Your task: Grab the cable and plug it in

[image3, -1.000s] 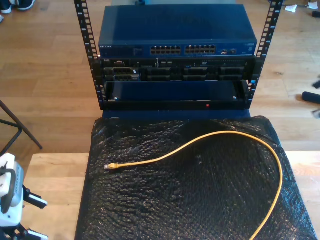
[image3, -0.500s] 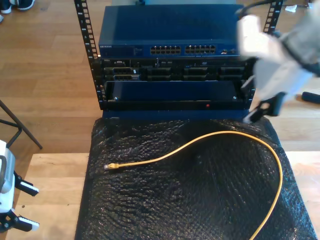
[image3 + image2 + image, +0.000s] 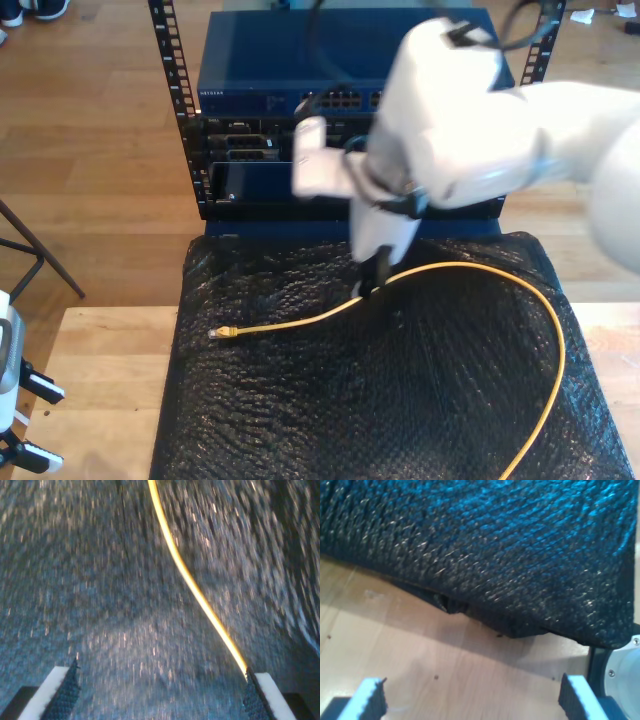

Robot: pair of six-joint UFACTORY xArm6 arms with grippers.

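My second gripper (image 3: 370, 285), jaws spread above the cable (image 3: 455, 268) on the black mat (image 3: 300, 400), should centre the cable between them, nearer the plug (image 3: 215, 332), before pinching.

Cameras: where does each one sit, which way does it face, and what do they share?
Exterior view: off the arms, high, looking down over the black mat toward the rack; my second gripper descends by the cable; my first gripper is at this view's lower left.
First wrist view: on my first gripper, facing the wooden table and the mat's edge; open fingertips show.
Second wrist view: on my second gripper, facing down at the cable; open fingertips show.
Shared: the mat in all three; the cable in the exterior and second wrist views.
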